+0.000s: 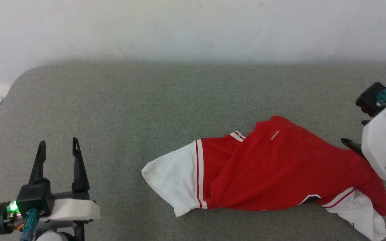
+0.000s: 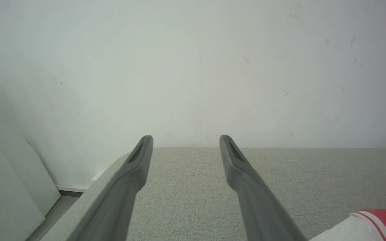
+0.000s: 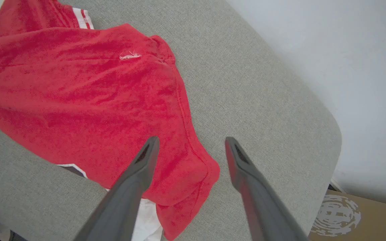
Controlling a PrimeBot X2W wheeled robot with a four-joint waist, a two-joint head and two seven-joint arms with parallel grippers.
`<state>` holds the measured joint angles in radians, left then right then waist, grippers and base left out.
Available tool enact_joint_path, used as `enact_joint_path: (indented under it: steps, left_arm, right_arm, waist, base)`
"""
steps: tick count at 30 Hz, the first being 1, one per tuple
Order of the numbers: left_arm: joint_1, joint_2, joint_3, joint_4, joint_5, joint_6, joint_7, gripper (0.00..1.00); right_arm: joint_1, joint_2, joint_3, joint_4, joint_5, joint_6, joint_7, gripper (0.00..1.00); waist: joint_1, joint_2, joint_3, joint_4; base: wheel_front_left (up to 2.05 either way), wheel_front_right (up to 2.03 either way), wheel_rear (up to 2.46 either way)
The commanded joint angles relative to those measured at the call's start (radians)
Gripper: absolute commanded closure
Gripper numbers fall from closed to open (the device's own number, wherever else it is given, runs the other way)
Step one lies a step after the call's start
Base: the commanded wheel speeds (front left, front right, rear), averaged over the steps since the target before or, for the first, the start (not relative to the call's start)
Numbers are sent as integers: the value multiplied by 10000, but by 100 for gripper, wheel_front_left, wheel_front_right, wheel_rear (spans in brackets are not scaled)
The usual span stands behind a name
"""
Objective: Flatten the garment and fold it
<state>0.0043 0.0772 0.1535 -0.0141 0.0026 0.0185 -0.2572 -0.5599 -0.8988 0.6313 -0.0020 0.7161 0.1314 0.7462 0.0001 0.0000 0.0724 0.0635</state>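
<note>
Head view: on the grey surface [image 1: 146,100] we see the garment [image 1: 280,167] crumpled at lower right, long axis left–right, one white sleeve [image 1: 171,177] pointing left, its lettering [image 1: 310,199] mostly tucked under. Left gripper [image 1: 58,143] and right gripper [image 3: 191,142] gape wide, empty.

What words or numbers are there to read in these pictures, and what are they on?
Nothing here can be read whole.
On the garment: a sliver of black, white-edged lettering peeks from under a fold; too hidden to read.
On the cardboard box: a round pale print; blurred, no letters to make out.
</note>
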Motion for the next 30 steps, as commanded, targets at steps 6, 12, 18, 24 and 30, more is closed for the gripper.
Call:
enact_joint_path:
  steps: [6, 12, 18, 24, 30]
  left_arm:
    - [-566, 50, -396, -165, 119, 70, -45, 0]
    - [-990, 8, -676, -281, 25, 150, -45, 0]
    - [-1333, -37, -890, -209, -43, 239, -45, 0]
    - [-1334, -37, -876, -175, -67, 346, -45, 0]
    - [-1186, 8, -826, -109, -70, 435, -45, 0]
  right_arm:
    - [-1967, 1149, 1198, 2084, -15, -7, 709, 0]
    - [-3110, 2183, 2019, 4247, -192, -7, 301, 0]
    - [-3306, 2708, 3138, 5823, -129, -7, -337, 0]
    - [-3136, 2776, 4510, 6336, 537, -7, -703, 0]
    - [-3637, 2583, 5325, 6118, 940, -7, -1844, 100]
  waist:
    - [-1, 0, 908, 627]
    - [-1, 0, 1714, 1086]
    - [-1, 0, 2170, 1379]
    - [-1, 0, 2201, 1291]
    - [-1, 0, 1836, 963]
  base:
    - [0, 0, 0]
    - [0, 0, 0]
    - [0, 0, 0]
    - [0, 0, 0]
    - [0, 0, 0]
